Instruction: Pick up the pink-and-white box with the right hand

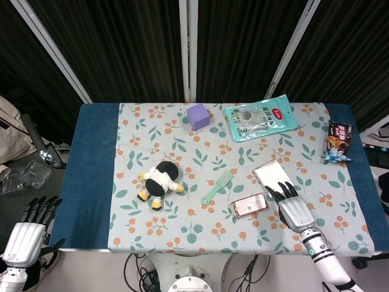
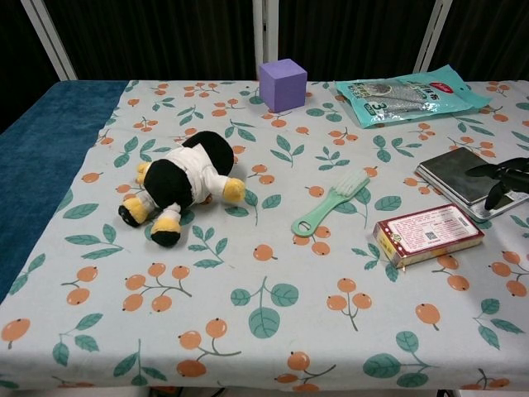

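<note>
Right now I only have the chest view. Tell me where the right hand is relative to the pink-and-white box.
Observer: In the head view the right hand hangs just right of the pink-and-white box, not touching it.
Operator: Report its fingers.
Observer: The fingers are spread, holding nothing, reaching over the near corner of the silver scale.
Operator: Now the left hand.
Observer: The left hand hangs off the table's near left corner, open.
</note>
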